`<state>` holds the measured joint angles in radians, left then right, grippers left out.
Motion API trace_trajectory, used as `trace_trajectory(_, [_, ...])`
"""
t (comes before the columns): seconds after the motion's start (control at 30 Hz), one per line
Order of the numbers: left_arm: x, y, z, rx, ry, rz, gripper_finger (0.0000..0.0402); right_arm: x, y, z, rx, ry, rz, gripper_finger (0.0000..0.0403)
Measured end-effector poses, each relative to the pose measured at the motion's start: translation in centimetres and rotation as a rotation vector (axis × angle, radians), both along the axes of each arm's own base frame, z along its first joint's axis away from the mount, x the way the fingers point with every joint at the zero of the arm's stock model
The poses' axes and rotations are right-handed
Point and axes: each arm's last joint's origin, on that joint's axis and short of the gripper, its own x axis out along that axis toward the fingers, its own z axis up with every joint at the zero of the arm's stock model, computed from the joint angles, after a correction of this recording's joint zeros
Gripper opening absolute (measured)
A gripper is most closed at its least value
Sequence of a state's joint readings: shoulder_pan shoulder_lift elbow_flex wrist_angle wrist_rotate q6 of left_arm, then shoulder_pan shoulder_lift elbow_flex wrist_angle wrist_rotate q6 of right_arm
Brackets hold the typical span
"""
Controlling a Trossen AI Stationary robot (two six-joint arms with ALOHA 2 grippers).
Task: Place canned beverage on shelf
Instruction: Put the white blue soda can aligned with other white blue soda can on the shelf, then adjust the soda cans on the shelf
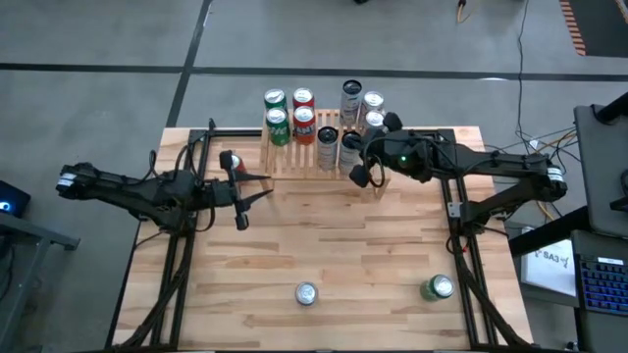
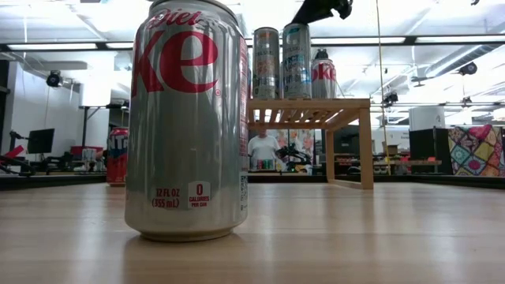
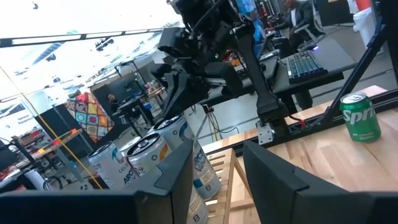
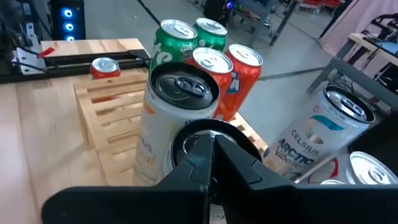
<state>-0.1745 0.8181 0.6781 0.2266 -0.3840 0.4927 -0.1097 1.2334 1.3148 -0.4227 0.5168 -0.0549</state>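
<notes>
The light-wood shelf (image 1: 294, 162) stands at the table's far middle and carries several upright cans: green (image 1: 278, 126), red (image 1: 304, 122), and pale black-topped ones (image 1: 327, 139). My right gripper (image 4: 211, 149) is shut and hovers over the shelf's right part, just above a black-topped can (image 4: 186, 138). My left gripper (image 1: 253, 196) stands open and level to the left of the shelf, with nothing between its fingers (image 3: 180, 171). A silver diet cola can (image 1: 307, 293), a green soda can (image 1: 439, 287) and a red can (image 1: 231, 160) stand upright on the table. My right gripper's shut fingers (image 4: 233, 165) lie over the top of the black-topped can (image 4: 186, 138), coming in slanting from the table's right. The fingers hide the spot, so I cannot tell whether they touch it.
The silver can (image 2: 189, 118) stands near the front edge at the middle, and the green can (image 3: 359, 115) at the front right. The red can (image 4: 104, 67) sits just left of the shelf, near my left gripper. Bare wood lies between the shelf and the front cans.
</notes>
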Motion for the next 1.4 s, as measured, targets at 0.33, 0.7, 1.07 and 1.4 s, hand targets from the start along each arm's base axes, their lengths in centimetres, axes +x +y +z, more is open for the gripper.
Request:
trace_trajectory(0.33, [0.0, 0.0, 0.0, 0.000, 0.002, 0.000, 0.0125, -0.3, 0.0, -0.1, -0.065, 0.083, 0.031, 0.0009])
trace_trajectory(0.7, [0.0, 0.0, 0.0, -0.003, 0.002, 0.000, 0.0125, -0.2, 0.0, 0.2, -0.089, 0.077, 0.042, 0.0009])
trace_trajectory(1.07, [0.0, 0.0, -0.1, -0.019, 0.002, -0.001, 0.0125, -0.3, 0.0, 1.9, -0.081, 0.004, 0.031, 0.0009])
trace_trajectory(1.4, [0.0, 0.0, -0.1, -0.064, -0.006, -0.004, 0.0125, -0.8, -0.9, 4.5, -0.010, -0.145, -0.040, 0.0009])
